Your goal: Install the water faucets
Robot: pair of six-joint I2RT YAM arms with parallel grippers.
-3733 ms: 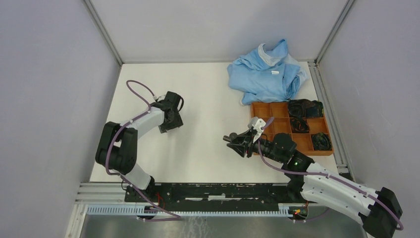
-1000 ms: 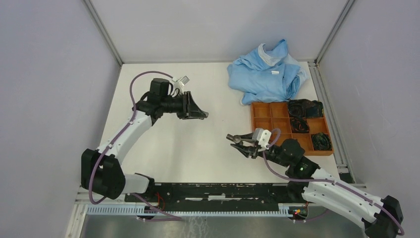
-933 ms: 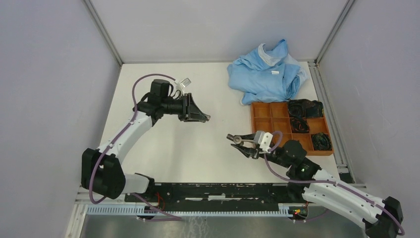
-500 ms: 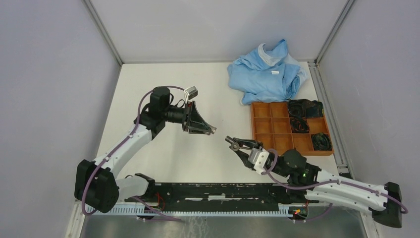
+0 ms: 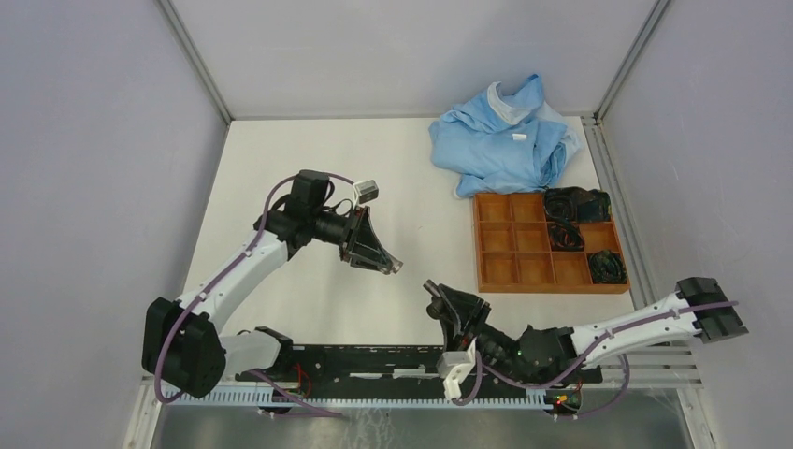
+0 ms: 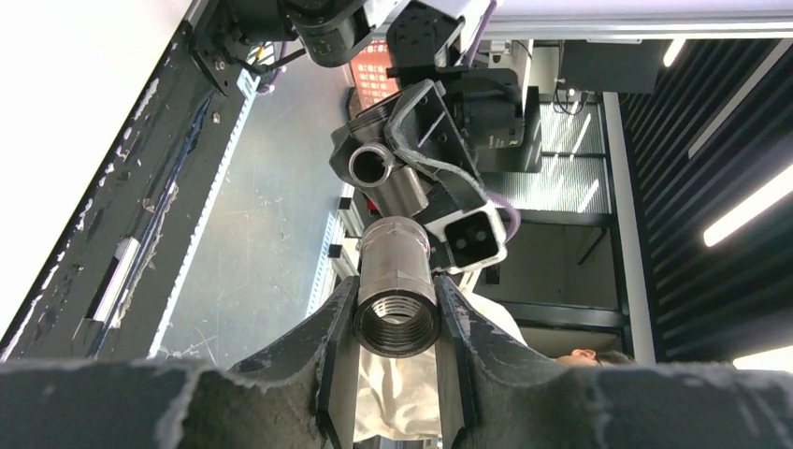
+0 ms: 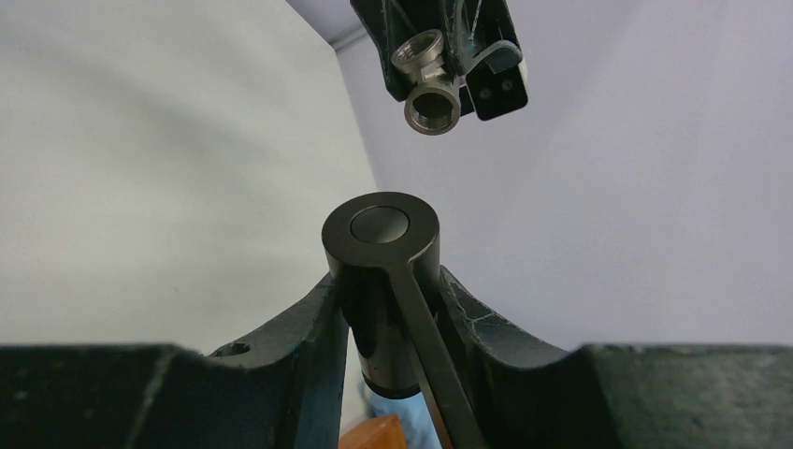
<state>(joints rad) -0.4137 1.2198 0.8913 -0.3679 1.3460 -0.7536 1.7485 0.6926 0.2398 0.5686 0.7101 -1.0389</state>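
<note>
My left gripper [image 5: 387, 265] [image 6: 397, 309] is shut on a grey metal T-shaped fitting [image 6: 396, 285], one of the water faucets; its threaded open end faces the left wrist camera. My right gripper [image 5: 438, 297] [image 7: 385, 290] is shut on the other faucet piece [image 7: 380, 248], a dark stubby cylinder with a thin lever running down its side. Both are held above the table near its middle, tips pointing at each other with a short gap between. The right wrist view shows the T fitting [image 7: 429, 92] ahead and above. The left wrist view shows the dark piece [image 6: 382, 176] just beyond the fitting.
A crumpled blue cloth [image 5: 500, 136] lies at the back right. An orange compartment tray [image 5: 552, 289] with black coiled items in its right cells sits at the right. A black rail [image 5: 402, 360] runs along the near edge. The right arm reaches well above that rail.
The left gripper has come right and toward the near edge with its fitting. The right arm has turned, so its gripper now points up-left at the left one.
</note>
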